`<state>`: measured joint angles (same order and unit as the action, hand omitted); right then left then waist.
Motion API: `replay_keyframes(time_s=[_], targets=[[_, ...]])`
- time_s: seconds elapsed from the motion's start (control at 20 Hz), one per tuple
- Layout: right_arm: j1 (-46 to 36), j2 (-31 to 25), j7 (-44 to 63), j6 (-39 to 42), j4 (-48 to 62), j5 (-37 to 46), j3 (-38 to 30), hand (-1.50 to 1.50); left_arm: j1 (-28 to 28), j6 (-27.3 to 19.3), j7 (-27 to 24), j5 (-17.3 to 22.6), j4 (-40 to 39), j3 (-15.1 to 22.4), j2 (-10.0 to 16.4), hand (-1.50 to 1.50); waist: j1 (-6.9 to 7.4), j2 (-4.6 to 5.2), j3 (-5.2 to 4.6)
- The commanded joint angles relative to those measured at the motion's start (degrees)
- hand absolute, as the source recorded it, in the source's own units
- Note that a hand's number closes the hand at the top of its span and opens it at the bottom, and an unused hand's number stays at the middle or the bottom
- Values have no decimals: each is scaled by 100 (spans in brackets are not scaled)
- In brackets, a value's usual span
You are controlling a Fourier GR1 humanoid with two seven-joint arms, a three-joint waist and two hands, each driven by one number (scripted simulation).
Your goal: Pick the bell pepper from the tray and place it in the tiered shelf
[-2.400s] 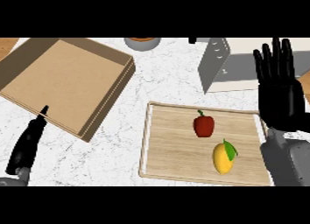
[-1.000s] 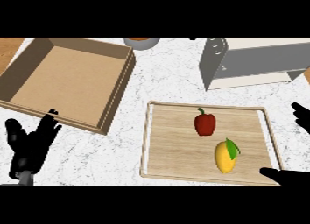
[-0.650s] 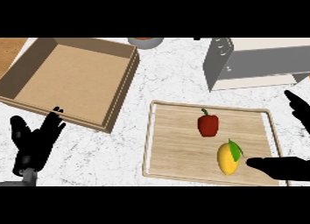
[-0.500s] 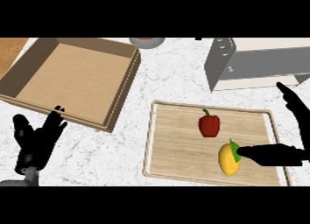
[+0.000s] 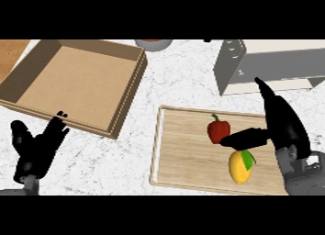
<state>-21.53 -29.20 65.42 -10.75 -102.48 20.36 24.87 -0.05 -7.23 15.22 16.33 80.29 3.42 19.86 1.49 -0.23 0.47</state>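
Right hand (image 5: 284, 125) is over the tray's (image 5: 159, 151) right edge. Its fingers are straight and close together, pointing toward the shelf (image 5: 260, 64), and its thumb is stretched out sideways toward the tray's middle. The thumb tip is at the lower right side of the pepper (image 5: 218, 130); whether it touches the pepper cannot be told. Nothing is pinched or wrapped.

The red pepper lies on the tray in its upper middle part, stem toward the far edge. A yellow mango (image 5: 240, 167) lies just beside it, nearer the tray's front edge and not covered by the thumb.

The grey shelf stands at the counter's (image 5: 179, 82) far right corner, beyond the tray and apart from it. An open cardboard box (image 5: 128, 96) takes up the far left part of the counter, with one corner near the tray's left edge. A bowl (image 5: 154, 43) shows at the far edge.

Left hand (image 5: 35, 146) rests at the counter's front left corner, fingers spread and up, holding nothing.
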Motion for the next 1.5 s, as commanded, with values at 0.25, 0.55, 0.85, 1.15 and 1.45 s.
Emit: replay_keyframes(time_s=[0.25,0.55,0.85,1.15,1.45], targets=[[-477,612,1011,531,963,341,262,-150,-73,-115,33,-204,-84,296,-441,0,-128,31,-54],[-610,1006,1332,561,1228,1010,295,-150,-185,181,9,-43,-228,-16,-207,0,-183,22,-57],[-318,1463,1040,422,1566,1460,274,-150,-201,40,25,-140,-167,-12,-403,0,-178,27,-52],[-198,1785,889,430,1935,1902,193,-150,-160,78,12,-302,-279,35,-414,0,-188,33,-52],[-186,1808,819,703,1985,2246,-151,-150,70,36,-122,-383,-88,55,-580,0,-180,19,-52]])
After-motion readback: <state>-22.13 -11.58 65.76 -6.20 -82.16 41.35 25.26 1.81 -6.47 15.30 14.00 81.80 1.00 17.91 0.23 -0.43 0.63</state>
